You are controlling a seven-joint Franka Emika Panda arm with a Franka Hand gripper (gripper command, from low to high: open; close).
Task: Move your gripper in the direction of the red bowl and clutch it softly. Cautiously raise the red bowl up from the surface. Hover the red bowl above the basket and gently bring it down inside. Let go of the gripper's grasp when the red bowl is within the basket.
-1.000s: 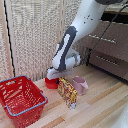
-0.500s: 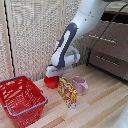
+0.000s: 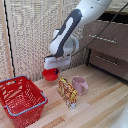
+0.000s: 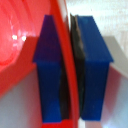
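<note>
Hand (image 3: 51, 69) pinching red bowl (image 3: 50, 75) rim, fingers (image 4: 50, 70) nearly closed; bowl upright, lifted

From my station I see the white-and-grey arm (image 3: 70, 30) slanting down from the upper part of the exterior view's right toward the centre, its wrist bent so the gripper (image 3: 51, 70) points downward. On the wrist view its two blue fingers (image 4: 50, 70) stand pressed close together, with only a thin red rim pinched between their pads.
</note>
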